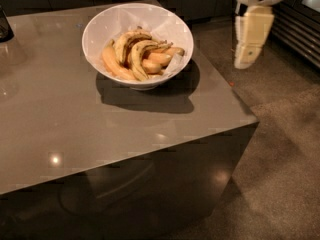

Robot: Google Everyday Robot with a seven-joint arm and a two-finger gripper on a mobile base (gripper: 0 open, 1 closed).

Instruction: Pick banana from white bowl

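Observation:
The white bowl (pixel 102 24) stands on the grey table toward its far right. It holds several bananas. The slim, curved, pale-yellow speckled banana (pixel 135 59) with a dark edge line lies on top near the middle. Plumper orange-yellow bananas (pixel 114 64) lie beside and under it, and one with a black streak (pixel 126 40) lies behind it. My gripper (pixel 251 39) hangs down from the top right. It is off the table's right edge, above the floor, well to the right of the bowl and touching nothing.
The grey table (pixel 60 119) has its right edge and front corner close to the bowl. A dark object (pixel 5 26) stands at the far left. Brown floor lies to the right, with a slatted dark unit (pixel 300 29) at the far right.

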